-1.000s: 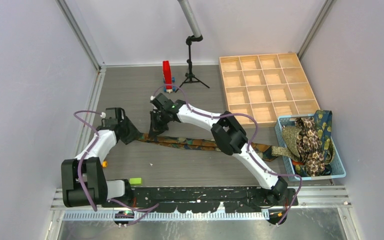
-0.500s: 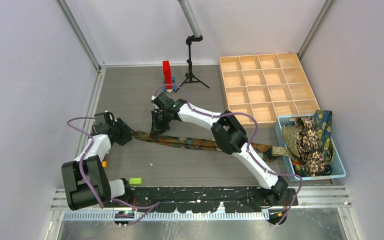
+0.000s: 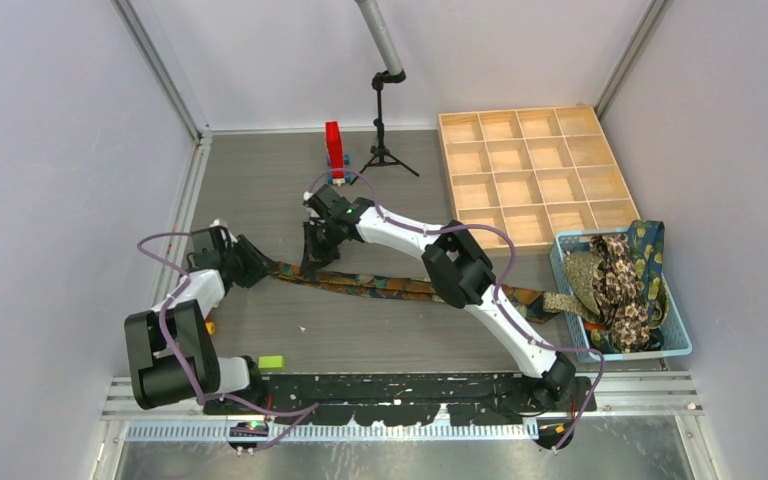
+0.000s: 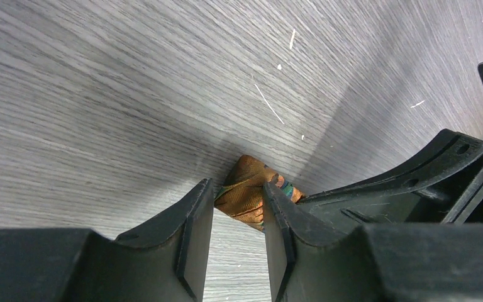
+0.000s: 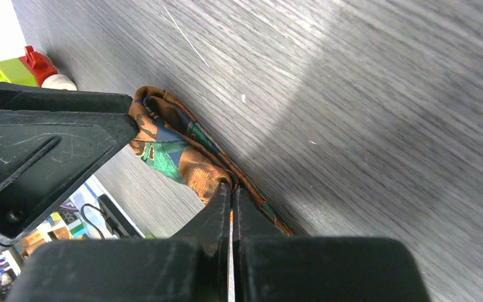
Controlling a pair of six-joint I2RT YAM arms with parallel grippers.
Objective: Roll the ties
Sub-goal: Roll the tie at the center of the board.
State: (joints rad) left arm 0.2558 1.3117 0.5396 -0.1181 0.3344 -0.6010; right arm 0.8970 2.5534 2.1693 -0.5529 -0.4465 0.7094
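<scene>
One tie (image 3: 390, 287), orange, teal and dark brown, lies stretched across the table from left of centre toward the basket. My left gripper (image 3: 255, 266) is at its left end. In the left wrist view the folded orange tie end (image 4: 246, 189) sits between the fingertips of the left gripper (image 4: 238, 201), touching both. My right gripper (image 3: 312, 258) stands on the tie just to the right. In the right wrist view this gripper (image 5: 229, 185) is shut, pinching a fold of the tie (image 5: 176, 148). More ties (image 3: 620, 280) are piled in the basket.
A light blue basket (image 3: 682, 342) stands at the right edge. A wooden compartment tray (image 3: 525, 140) is at the back right. A red block (image 3: 334, 150) and a small black tripod (image 3: 381, 150) stand at the back centre. A green block (image 3: 271, 361) lies near the left arm's base.
My left arm has drawn back to the left and settled at the tie's left tip, which has shifted slightly left. The right arm has not moved.
</scene>
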